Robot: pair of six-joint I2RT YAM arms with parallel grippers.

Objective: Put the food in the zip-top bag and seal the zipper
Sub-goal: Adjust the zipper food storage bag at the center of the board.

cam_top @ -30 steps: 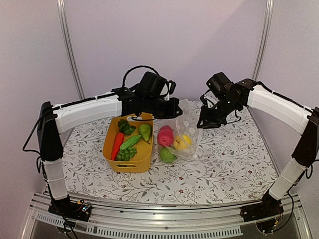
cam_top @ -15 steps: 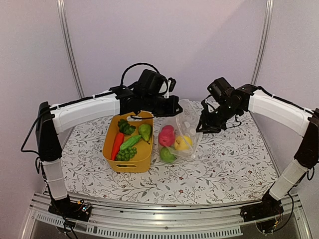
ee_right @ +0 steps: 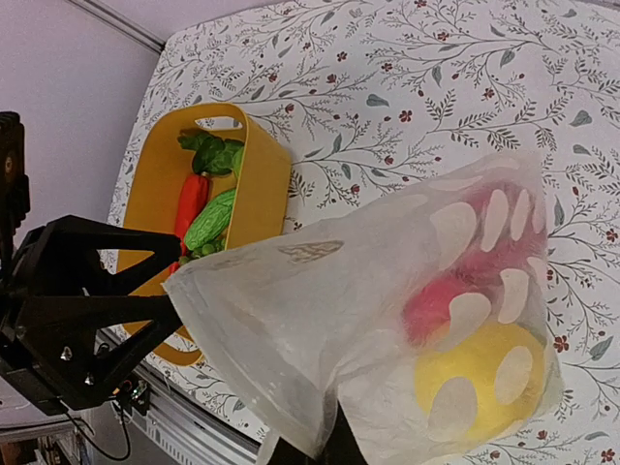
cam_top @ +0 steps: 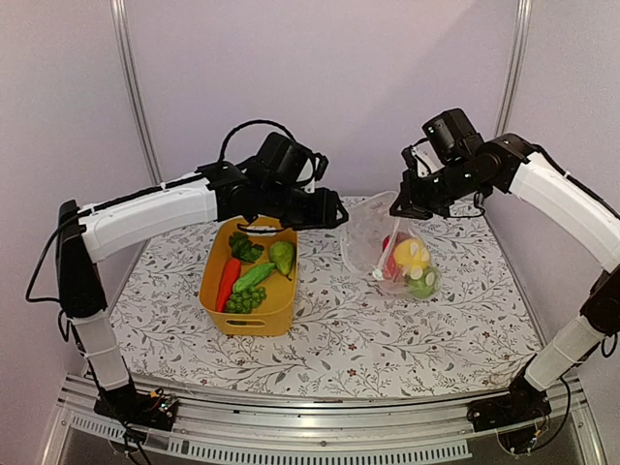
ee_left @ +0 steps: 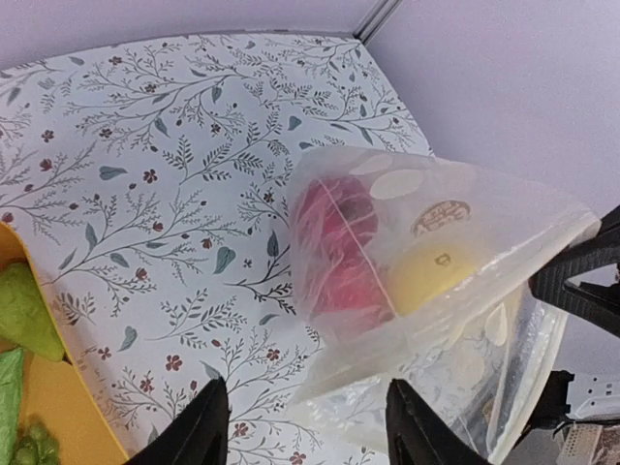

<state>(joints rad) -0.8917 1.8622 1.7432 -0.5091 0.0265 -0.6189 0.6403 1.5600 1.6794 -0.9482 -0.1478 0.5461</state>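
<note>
Hanging from the clamped right gripper (cam_top: 400, 206), the zip-top bag (cam_top: 366, 237) dangles well to the right of the yellow tub (cam_top: 257, 323). It holds three toys: a red piece (cam_top: 390, 247), a yellow lemon-like piece (cam_top: 409, 254) and a green piece (cam_top: 423, 286). Whether its sagging bottom touches the floral table (cam_top: 387, 339) cannot be told. The left gripper (cam_top: 334, 209) hovers above the tub's far right corner, fingers spread and holding nothing, with the bag's edge showing between and behind them in the left wrist view. The job looks less than half done. Five items wait in the tub: the carrot (cam_top: 228, 281), the cucumber (cam_top: 252, 277), the bumpy green cluster (cam_top: 244, 300), the lettuce (cam_top: 244, 247) and a green pear-shaped piece (cam_top: 282, 257). The bag's mouth appears unsealed, though the zipper strip is too fine to pick out. Loading the rest and pressing the zipper shut remain. A second earlier the bag lay just beside the tub's right wall, with the left gripper at its mouth edge. Since then the right arm has carried the bag up and farther from the tub. The left gripper has parted from the bag, and the tub's contents are unchanged.
</note>
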